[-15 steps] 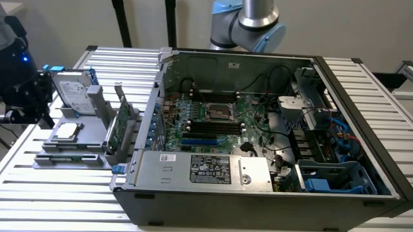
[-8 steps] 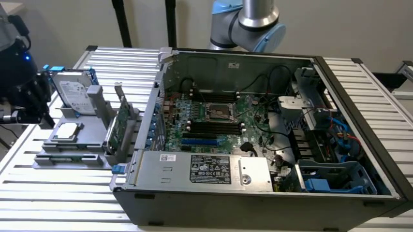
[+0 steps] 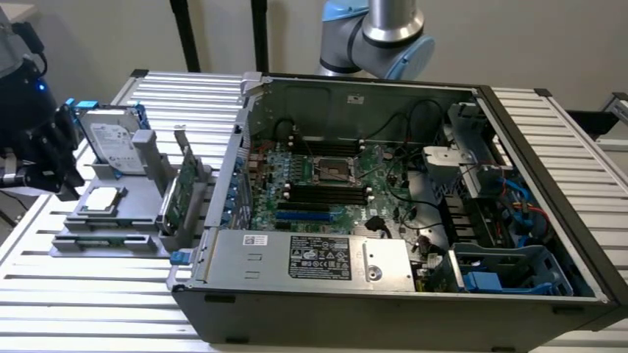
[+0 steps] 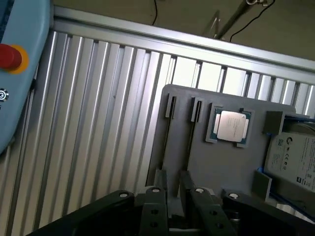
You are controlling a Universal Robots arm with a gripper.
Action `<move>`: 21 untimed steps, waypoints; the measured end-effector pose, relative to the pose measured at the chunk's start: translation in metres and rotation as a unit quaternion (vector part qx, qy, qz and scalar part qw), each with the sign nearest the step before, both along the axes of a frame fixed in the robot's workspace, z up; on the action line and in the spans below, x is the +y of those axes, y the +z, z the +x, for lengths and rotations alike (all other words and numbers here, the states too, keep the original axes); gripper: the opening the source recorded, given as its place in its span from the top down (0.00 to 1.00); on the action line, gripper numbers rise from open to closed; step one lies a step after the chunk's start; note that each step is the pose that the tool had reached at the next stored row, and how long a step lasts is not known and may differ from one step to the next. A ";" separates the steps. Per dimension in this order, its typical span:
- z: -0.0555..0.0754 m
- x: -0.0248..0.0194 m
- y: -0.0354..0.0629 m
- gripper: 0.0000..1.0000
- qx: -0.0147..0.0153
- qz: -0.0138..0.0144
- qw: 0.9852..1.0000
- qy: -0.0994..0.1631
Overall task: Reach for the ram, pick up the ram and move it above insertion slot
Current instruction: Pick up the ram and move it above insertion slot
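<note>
A grey holder stands on the slatted table at the exterior view's left, beside the open computer case. Two narrow grooves run along it, and the ram stands edge-on in one as a thin dark line; in the exterior view the ram is a greenish strip at the holder's front. My dark gripper hangs over the holder's left side. In the wrist view my gripper is open, with its black fingers above the near ends of the grooves and nothing between them. The motherboard's black slots lie inside the case.
The holder also carries a square silver processor, a hard drive and a wider green expansion card standing upright. The case wall rises just right of the holder. A blue pendant with a red button lies on the table.
</note>
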State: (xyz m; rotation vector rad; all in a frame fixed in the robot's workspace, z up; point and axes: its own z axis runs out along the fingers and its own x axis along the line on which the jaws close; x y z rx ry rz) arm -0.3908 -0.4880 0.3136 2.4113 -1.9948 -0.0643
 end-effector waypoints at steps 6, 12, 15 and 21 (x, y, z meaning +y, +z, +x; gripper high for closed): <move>0.000 0.0000 -0.0103 0.63 0.000 0.000 1.000 -0.001; 0.000 0.0000 -0.0213 0.63 0.000 0.000 1.000 -0.008; 0.000 0.0000 -0.0268 0.63 0.000 0.000 1.000 -0.018; 0.000 0.0000 -0.0377 0.63 0.000 0.000 0.999 -0.034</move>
